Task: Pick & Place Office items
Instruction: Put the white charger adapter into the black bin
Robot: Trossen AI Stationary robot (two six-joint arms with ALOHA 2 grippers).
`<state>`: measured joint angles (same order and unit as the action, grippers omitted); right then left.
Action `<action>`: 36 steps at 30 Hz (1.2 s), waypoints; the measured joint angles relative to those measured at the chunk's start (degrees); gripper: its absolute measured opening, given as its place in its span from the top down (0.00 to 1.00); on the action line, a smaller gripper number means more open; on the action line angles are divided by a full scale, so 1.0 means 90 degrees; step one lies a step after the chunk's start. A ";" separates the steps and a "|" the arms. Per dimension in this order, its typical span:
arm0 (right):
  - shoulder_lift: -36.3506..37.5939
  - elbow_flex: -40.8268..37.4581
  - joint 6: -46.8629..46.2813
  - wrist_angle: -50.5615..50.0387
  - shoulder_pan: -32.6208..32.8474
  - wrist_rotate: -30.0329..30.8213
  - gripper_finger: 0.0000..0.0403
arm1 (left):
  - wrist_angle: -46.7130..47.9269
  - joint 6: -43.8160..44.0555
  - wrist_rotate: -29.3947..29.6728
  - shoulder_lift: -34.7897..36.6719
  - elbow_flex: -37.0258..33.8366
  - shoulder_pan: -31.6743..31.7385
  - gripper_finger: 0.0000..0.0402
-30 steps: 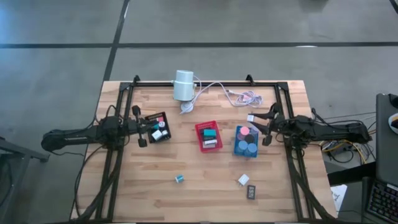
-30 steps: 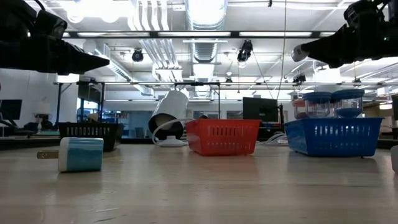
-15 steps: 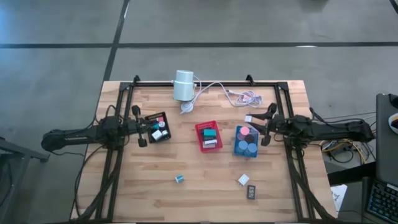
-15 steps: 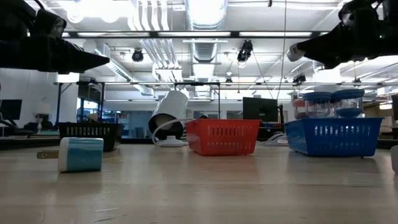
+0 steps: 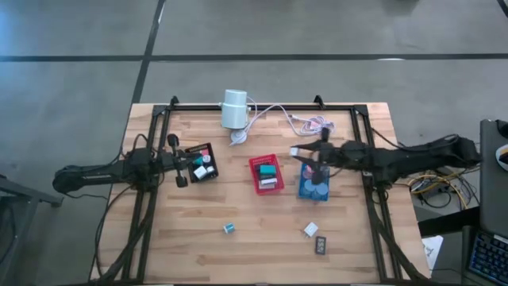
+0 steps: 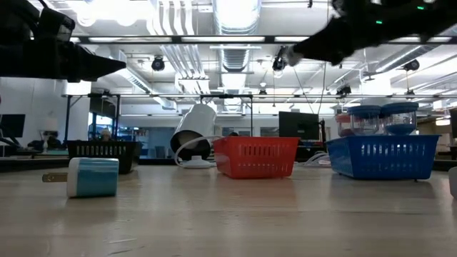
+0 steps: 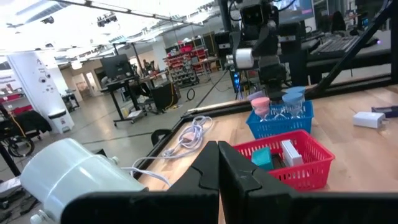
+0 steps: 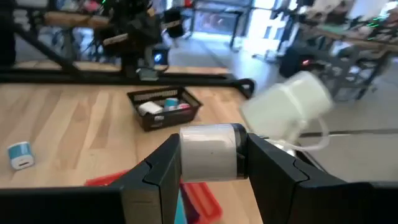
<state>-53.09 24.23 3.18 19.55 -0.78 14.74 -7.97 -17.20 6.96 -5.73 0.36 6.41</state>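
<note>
The right gripper (image 5: 295, 151) held a small white block (image 8: 209, 152) squeezed between its two dark fingers, up in the air. It was over the gap between the red plastic tray (image 5: 266, 173) and the blue plastic tray (image 5: 304, 191), a bit toward the far side of them. The block sat out at the fingertips. If the fingers let go here, I think the block could fall on the wooden table (image 5: 262, 238) or hit a tray wall and bounce away. It could also go into the wrong tray, since the two sit so close together.

The left gripper (image 5: 189, 161) was shut tight with nothing in it. It waited beside the black tray (image 5: 194, 149), which had a few little pieces inside.

Other office things lay loose on the table: a small teal and white block (image 5: 228, 228), a white block (image 5: 310, 229) and a dark block (image 5: 321, 245), all near the front edge and well apart from the trays.

Some things were hard to see. The right arm covered part of the blue tray from above, so I could not count the round discs in it. I could not tell what kind of thing the held white block was. The white cylinder (image 5: 234, 109) with its cables lay at the back of the table. The low view showed the right gripper only as a dark shape high up.
</note>
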 joint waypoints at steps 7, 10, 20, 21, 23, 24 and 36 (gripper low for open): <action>-0.2123 0.1647 0.0385 0.0086 -0.0310 -0.1191 0.64 | -0.0165 0.0001 0.0002 0.0001 0.0002 -0.0002 1.00; -0.2897 0.2347 0.0534 0.0127 -0.0479 -0.2041 0.64 | -0.0166 0.0001 0.0022 0.0001 0.0051 -0.0002 1.00; -0.5234 0.4585 0.0159 0.0031 -0.0853 -0.2714 0.64 | -0.0161 0.0001 0.0024 0.0001 0.0078 -0.0002 1.00; -0.5435 0.4781 0.0106 0.0044 -0.0873 -0.2720 0.64 | -0.0162 0.0001 0.0023 0.0001 0.0078 -0.0002 1.00; -0.5801 0.5109 0.0037 0.0030 -0.0930 -0.2719 0.64 | -0.0160 0.0001 0.0024 0.0001 0.0078 0.0000 1.00; -0.5964 0.5255 0.0024 -0.0001 -0.0945 -0.2722 0.64 | -0.0160 0.0001 0.0023 0.0001 0.0078 -0.0002 1.00; -0.7387 0.6705 -0.0316 -0.0342 -0.1005 -0.3214 0.64 | -0.0136 0.0001 0.0022 -0.0001 0.0078 -0.0002 1.00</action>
<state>-119.57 84.58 0.34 16.47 -9.82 -14.18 -9.19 -17.19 7.16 -5.74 1.06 6.39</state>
